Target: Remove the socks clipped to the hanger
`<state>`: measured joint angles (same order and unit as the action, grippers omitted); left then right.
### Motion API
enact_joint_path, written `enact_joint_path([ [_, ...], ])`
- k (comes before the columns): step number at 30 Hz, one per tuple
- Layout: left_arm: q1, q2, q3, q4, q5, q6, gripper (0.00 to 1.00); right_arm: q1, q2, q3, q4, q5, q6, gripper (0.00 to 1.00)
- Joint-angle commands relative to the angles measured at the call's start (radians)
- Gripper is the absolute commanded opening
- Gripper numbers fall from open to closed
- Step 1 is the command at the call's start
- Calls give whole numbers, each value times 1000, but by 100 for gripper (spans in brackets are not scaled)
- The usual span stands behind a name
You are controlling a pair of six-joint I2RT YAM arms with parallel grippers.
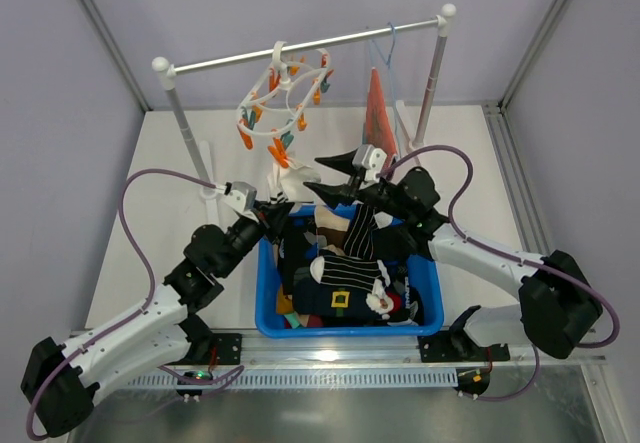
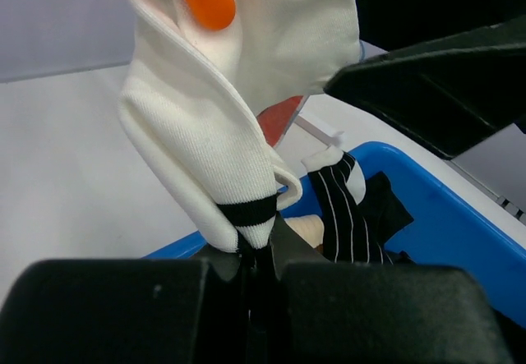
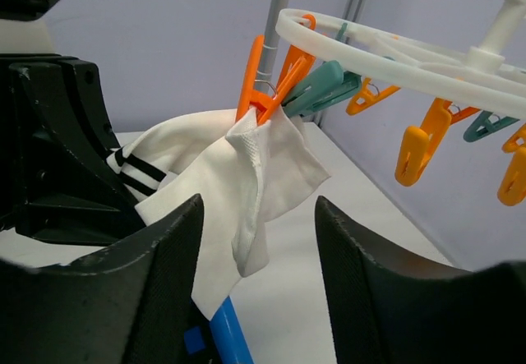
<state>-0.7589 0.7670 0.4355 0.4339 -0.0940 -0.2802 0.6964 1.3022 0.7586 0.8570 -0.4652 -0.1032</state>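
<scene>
Hanging from one orange peg (image 3: 261,85) at the hanger's (image 1: 285,93) 6 o'clock edge, the white sock (image 2: 205,134) runs toward 7 o'clock into the left gripper (image 2: 255,269), whose jaws are pinched on its black-striped end. The right gripper (image 3: 259,212) sits at the sock's 3 o'clock, jaws wide, holding nothing. Step in hand: clipping. The next move likely needs the left gripper to let go of the sock.

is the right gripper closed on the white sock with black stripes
No: the right gripper is wide open, and the white sock with black stripes hangs from an orange plastic peg.
</scene>
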Motion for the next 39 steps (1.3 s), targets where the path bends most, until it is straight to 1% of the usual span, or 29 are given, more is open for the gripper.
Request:
enact_joint_path([
  [1, -2, -20, -3, 5, -16, 9, 0, -8, 38, 67, 17, -49, -3, 56],
  [2, -2, -21, -3, 3, -18, 10, 0, -9, 57, 83, 7, -55, -1, 50],
  [4, -2, -20, -1, 3, -19, 13, 0, -9, 72, 96, 1, -88, 2, 45],
  [5, -2, -18, -1, 2, -19, 13, 0, -11, 78, 100, 8, -99, 11, 35],
  [6, -2, -17, 0, 2, -23, 13, 0, -9, 86, 99, 17, -114, 17, 27],
  [8, -2, -8, 2, 2, -33, 13, 0, -11, 86, 91, 63, -142, 49, 7],
  [9, -2, -5, 3, -6, -55, 12, 1, -9, 78, 81, 79, -150, 62, 4],
  [10, -2, -5, 5, -11, -65, 9, 17, -11, 71, 74, 91, -167, 71, 4],
  [12, -2, -5, 3, -27, -93, 6, 44, -8, 49, 65, 100, -185, 99, 4],
  [13, -2, -9, 0, -35, -127, 1, 73, -5, 25, 62, 97, -190, 102, 4],
  [14, -2, -23, -1, -43, -153, -8, 80, 0, 8, 59, 80, -191, 102, 4],
  [15, -2, -34, -4, -64, -176, -10, 92, 2, -7, 59, 61, -188, 102, 4],
  [16, -2, -44, -6, -75, -215, -14, 99, 6, -38, 61, 39, -184, 94, 4],
  [19, -2, -113, -7, -113, -249, -31, 99, 43, -87, 58, -74, -135, 39, 4],
  [22, -2, -196, 2, -147, -242, -62, 100, 75, -100, 58, -137, -83, -9, 4],
  [25, -2, -236, 43, -202, -237, -88, 100, 101, -83, 61, -173, -50, -41, 4],
  [26, -3, -232, 89, -221, -245, -89, 100, 109, -66, 65, -177, -46, -47, 4],
  [28, -2, -191, 136, -259, -259, -94, 100, 127, -44, 71, -191, -20, -61, 4],
  [29, -2, -175, 187, -283, -262, -96, 100, 133, -25, 80, -197, -10, -78, 4],
  [35, -2, -28, 356, -346, -266, -102, 100, 158, 38, 129, -230, 28, -115, 4],
  [38, -2, 64, 480, -431, -273, -93, 100, 167, 66, 149, -246, 45, -125, 4],
  [39, -2, 90, 505, -493, -277, -91, 99, 167, 71, 154, -246, 48, -128, 4],
])
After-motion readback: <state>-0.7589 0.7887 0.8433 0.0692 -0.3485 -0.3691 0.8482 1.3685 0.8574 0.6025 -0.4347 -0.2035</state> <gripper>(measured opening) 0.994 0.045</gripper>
